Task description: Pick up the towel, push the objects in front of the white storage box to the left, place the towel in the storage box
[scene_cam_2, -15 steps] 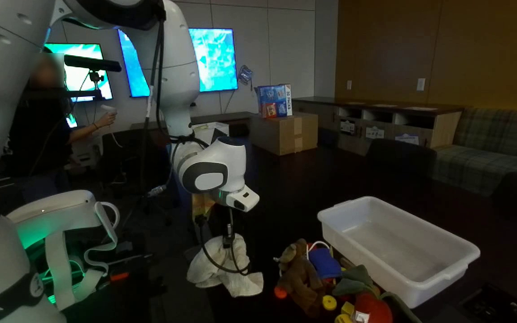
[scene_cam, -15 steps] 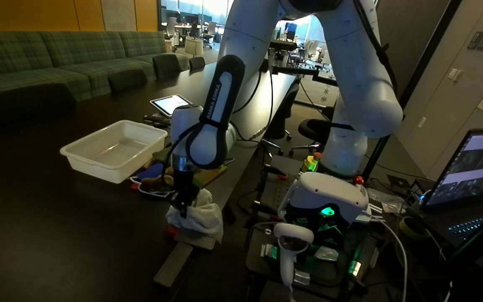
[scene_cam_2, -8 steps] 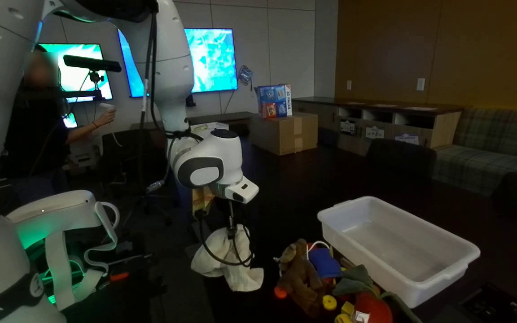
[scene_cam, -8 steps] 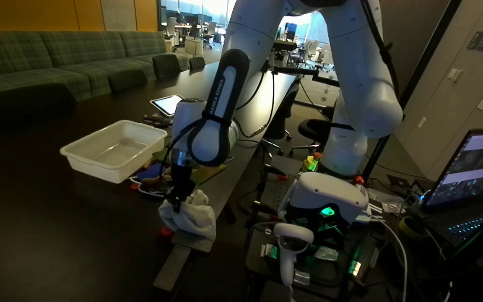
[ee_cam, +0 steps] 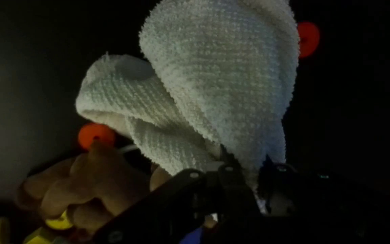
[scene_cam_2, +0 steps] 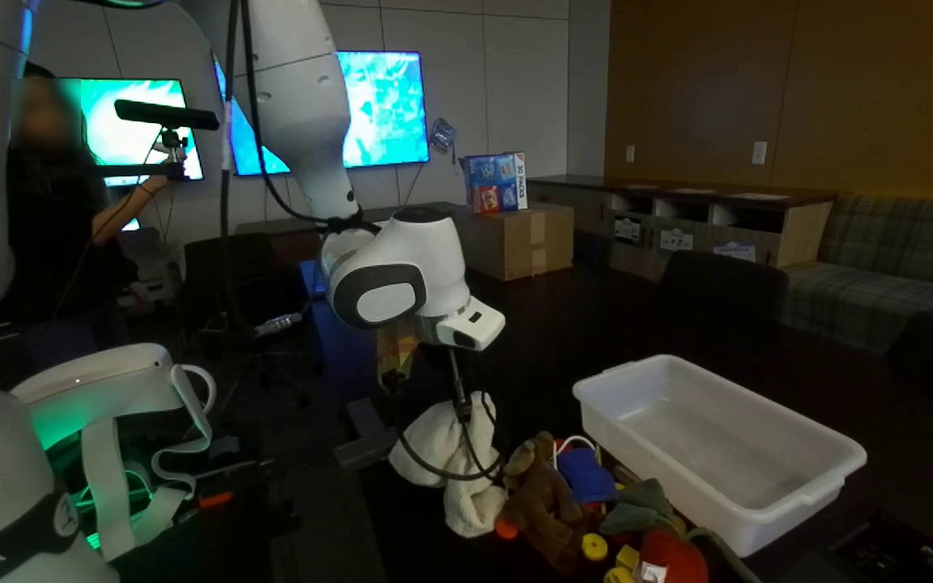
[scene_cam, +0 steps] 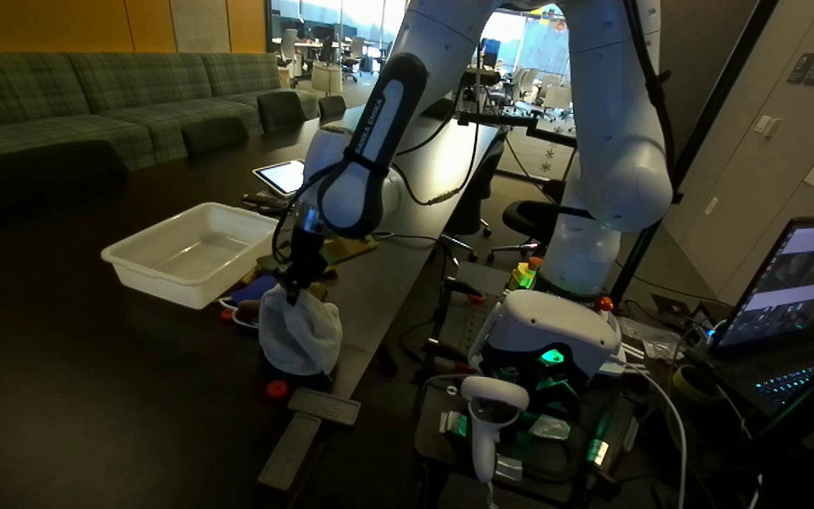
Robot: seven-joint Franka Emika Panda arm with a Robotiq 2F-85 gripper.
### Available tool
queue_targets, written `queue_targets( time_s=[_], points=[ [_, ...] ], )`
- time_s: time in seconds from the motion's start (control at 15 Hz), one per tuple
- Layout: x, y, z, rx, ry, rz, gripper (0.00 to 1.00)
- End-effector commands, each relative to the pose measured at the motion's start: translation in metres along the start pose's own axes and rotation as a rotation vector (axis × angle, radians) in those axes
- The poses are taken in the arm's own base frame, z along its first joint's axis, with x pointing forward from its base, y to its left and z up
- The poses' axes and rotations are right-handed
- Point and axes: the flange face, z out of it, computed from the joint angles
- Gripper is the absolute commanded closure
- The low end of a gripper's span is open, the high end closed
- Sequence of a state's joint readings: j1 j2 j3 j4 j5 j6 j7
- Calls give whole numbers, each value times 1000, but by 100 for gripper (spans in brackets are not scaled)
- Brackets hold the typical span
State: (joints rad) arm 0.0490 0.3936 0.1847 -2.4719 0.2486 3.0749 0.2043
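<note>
The gripper [ee_cam: 245, 156] pinches the towel [scene_cam: 299, 332] above the robot-side edge of the table [scene_cam: 387, 300], so pickup looks done, and next the towel likely needs carrying over to the box.

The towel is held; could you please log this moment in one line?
gripper: closed on towel | towel: hanging outside box | toys: beside box | placement: pending

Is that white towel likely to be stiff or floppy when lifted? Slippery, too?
The towel is probably floppy: it hangs in loose folds below the hand. Its fuzzy texture suggests it isn't very slippery.
</note>
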Motion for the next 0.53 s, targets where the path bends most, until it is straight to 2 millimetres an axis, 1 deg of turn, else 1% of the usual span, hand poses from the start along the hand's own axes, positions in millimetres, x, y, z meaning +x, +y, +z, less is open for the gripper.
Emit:
queue_targets(
  time_s=[0.0, 0.2, 0.47],
  points=[
    [36, 48, -64, 6, 51, -3, 92],
    [73, 95, -114, 14, 120, 27, 92],
    [126, 163, -188, -36, 269, 64, 92]
  ],
)
